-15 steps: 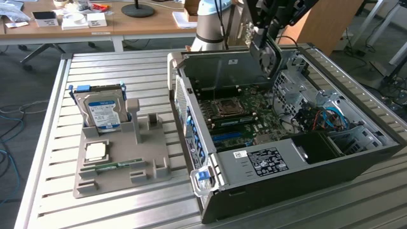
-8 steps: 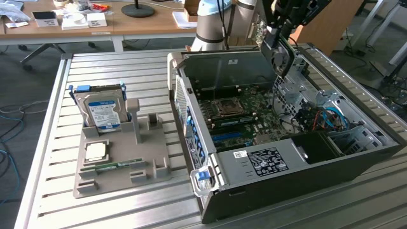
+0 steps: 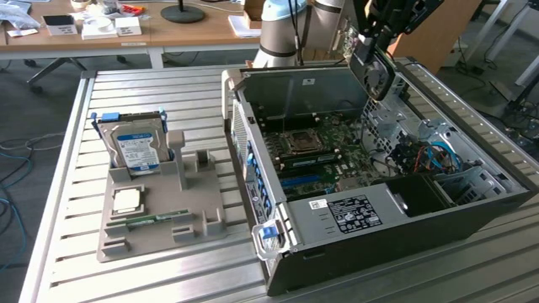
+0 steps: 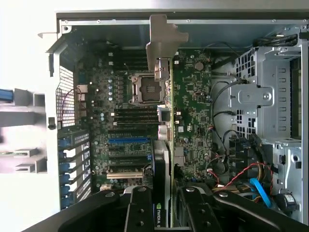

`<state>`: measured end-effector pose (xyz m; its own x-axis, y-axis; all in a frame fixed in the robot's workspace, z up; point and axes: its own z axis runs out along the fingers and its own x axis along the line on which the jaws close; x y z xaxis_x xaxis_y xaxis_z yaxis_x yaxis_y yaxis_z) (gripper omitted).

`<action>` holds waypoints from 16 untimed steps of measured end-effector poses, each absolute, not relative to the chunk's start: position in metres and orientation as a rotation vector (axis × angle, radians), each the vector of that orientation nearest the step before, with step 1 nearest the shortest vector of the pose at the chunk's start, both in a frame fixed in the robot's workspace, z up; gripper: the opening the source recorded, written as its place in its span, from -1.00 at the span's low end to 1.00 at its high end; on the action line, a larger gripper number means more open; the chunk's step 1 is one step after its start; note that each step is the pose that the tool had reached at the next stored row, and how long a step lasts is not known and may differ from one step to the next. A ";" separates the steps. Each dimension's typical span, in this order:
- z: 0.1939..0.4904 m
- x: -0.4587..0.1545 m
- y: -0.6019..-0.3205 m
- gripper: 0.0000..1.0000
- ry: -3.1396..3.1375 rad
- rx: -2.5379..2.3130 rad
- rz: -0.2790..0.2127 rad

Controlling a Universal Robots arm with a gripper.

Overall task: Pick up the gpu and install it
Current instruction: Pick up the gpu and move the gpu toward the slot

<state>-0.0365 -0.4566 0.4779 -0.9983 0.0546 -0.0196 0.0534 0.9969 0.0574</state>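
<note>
The counter is a bare metal surface built of long parallel slats with grooves between them, pale grey and dully reflective. A black computer case lies on its side on it with the top panel off, so the green motherboard faces upward.

Above the case's open cavity, near its rear wall, the end effector hangs from the arm with its fingers pinching the gpu. In the wrist view the two black fingers press on the card's faces. The gpu is seen edge-on, its silver bracket at the far end. It is held clear above the motherboard, over the area just beside the processor socket, and does not touch the case.

Beside the case, toward the exterior view's left, a grey moulded tray rests on the counter. It holds a hard drive with a blue-white label standing upright, a square processor chip lying flat and a slim memory stick.

Behind the case, past the counter's far edge, the arm's pale base rises. Next to it a wooden desk carries small white boxes and a round black stand. The floor is grey, with loose cables trailing across it well away from the case.
</note>
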 end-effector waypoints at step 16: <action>0.477 0.012 -0.456 -0.47 3.118 0.084 0.089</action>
<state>0.0124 -0.4558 0.4769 -0.9983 0.0546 -0.0195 0.0534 0.9969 0.0578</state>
